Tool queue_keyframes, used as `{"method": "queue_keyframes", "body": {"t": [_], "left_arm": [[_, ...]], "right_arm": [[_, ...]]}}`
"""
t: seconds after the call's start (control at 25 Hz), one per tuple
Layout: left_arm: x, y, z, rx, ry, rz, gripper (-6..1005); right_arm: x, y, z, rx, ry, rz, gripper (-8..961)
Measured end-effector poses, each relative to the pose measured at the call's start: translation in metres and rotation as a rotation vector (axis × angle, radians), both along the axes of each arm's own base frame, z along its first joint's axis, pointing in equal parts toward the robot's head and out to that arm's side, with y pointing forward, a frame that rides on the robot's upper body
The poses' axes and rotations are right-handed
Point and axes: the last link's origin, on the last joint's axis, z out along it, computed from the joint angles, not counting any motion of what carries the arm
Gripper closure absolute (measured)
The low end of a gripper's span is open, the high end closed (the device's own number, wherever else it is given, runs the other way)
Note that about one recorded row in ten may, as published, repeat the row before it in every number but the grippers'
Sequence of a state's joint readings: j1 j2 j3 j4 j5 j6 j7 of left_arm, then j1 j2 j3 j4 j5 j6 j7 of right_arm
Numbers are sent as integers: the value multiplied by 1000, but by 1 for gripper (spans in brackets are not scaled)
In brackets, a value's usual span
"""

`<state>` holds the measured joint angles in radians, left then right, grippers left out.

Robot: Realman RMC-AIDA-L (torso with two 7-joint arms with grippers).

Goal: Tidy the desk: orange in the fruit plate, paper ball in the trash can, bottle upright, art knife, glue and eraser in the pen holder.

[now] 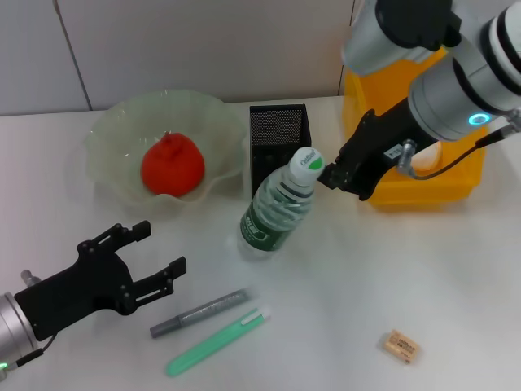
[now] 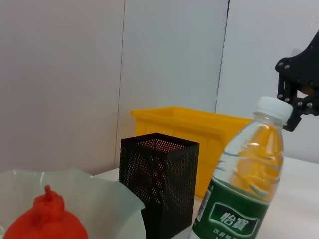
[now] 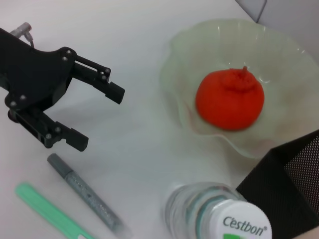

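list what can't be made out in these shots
- Yellow bin: inside hidden by the right arm in the head view, by its own wall in the left wrist view; any paper ball unseen.
- Right tool: fingertips at the bottle cap; grip unclear.
- Eraser: print too small.

Translucent, faintly glossy plastic or glass in the wavy fruit plate (image 1: pixel 110 134), pale green. Matt, slightly rough skin on the orange (image 1: pixel 172 165). Black perforated metal mesh for the pen holder (image 1: pixel 278 137), dull. Clear ribbed plastic for the bottle (image 1: pixel 277 213), with glossy green label and smooth white cap. Smooth, shiny yellow plastic in the trash can (image 1: pixel 423 175), far right. Grey, sparkly, metallic-looking finish on the glue (image 1: pixel 199 313); smooth mint-green plastic on the art knife (image 1: pixel 216 340). Tan eraser (image 1: pixel 401 346), matt. Matt black metal or plastic on left gripper (image 1: pixel 159 256) and right gripper (image 1: pixel 326 175). White, smooth, softly reflective table (image 1: pixel 456 277).
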<state>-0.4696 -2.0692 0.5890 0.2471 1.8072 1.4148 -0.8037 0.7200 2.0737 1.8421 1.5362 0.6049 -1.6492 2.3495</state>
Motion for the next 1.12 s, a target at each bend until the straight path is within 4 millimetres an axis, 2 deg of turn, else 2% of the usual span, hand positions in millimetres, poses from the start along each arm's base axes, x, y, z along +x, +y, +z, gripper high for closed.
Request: {"method": "queue_keyframes", "body": {"t": [0.24,0.6,0.76,0.84,0.88,0.92,0.96,1.04,1.12], "left_arm": [[-2,-2,0,0,0,8,170],[-5,-5,0,0,0,17,170],[-5,-5,1,2,2,17,171],[-8,-7,3,11,3,26,171],[-8,-7,3,11,3,26,171],[-9,-7,3,15,1,30,171],[-9,-7,3,15,1,30,171],[-9,-7,3,15,1,30,171],[-9,-7,3,15,1,30,171]], "right_arm": [[-6,3,-8,-11,-13,25,902],[-9,4,-8,-2,-10,35,883],[-10,4,10,41,23,27,875],[-11,4,33,100,64,5,871],[-11,4,33,100,64,5,869],[-12,4,48,145,89,-23,867],[-12,4,48,145,89,-23,865],[-10,7,64,196,127,-83,861],[-9,9,67,206,148,-110,857]]}}
